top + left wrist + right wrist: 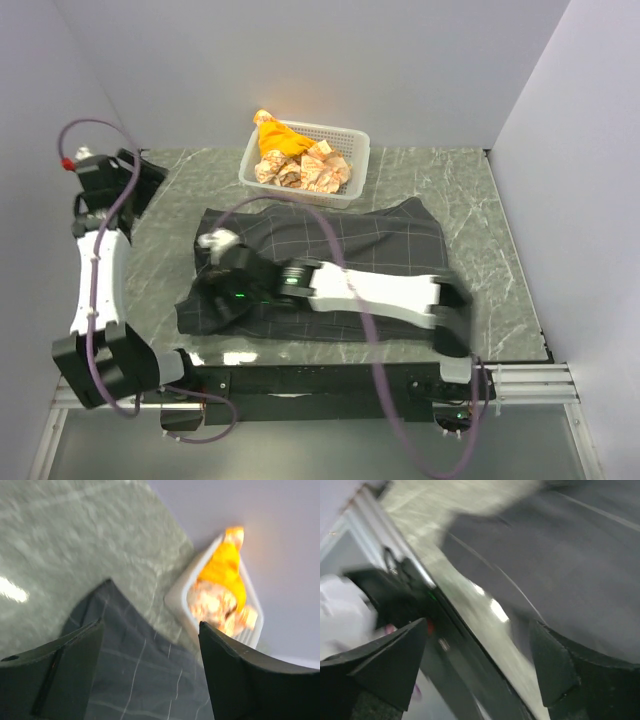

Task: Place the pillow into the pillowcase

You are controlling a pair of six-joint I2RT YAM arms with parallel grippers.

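Note:
The pillowcase (370, 250), dark charcoal with thin light grid lines, lies flat across the middle of the table. It also shows in the left wrist view (135, 665) and in the right wrist view (560, 555). The pillow is not clearly in view. A small white patch (215, 240) at the case's left end may be part of it; I cannot tell. My right gripper (208, 287) (479, 622) reaches over the case's near left end, open and empty. My left gripper (135, 175) (150, 625) is open and empty, raised at the table's far left, facing the case's far corner.
A white plastic basket (350, 180) (177, 597) with orange and crumpled wrappers stands at the back, just beyond the pillowcase. The marble tabletop (470, 200) is walled in on three sides. The black front rail (445, 645) runs under the right gripper.

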